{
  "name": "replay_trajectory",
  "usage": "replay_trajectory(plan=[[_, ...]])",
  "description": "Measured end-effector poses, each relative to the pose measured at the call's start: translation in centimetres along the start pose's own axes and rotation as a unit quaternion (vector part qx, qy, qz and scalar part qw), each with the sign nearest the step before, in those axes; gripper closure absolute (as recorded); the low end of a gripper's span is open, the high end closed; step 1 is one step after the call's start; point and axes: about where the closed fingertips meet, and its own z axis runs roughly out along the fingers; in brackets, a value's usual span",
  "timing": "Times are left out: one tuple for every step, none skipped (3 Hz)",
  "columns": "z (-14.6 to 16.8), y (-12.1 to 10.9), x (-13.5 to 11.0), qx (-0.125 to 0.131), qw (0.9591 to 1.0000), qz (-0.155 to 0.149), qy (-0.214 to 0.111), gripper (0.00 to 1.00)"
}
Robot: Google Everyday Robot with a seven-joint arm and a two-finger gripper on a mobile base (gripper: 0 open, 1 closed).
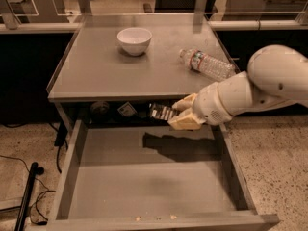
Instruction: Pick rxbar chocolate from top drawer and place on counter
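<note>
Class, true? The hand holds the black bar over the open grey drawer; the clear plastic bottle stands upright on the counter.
No: the camera view shows the clear plastic bottle lying on its side on the grey counter. The hand holds the black flat bar over the grey drawer.
</note>
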Motion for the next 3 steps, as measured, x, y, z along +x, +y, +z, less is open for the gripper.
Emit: replay_trajectory(plan=[[-3.5,-1.5,-2.3,-0.021,0.9984,-0.024,-0.047,1.00],[-5.3,-0.8,-4.8,-0.041,0.9944,-0.058,-0.079,1.00],[-4.9,-1.1,-5.1,-0.044,0.9940,-0.056,-0.084,1.00]])
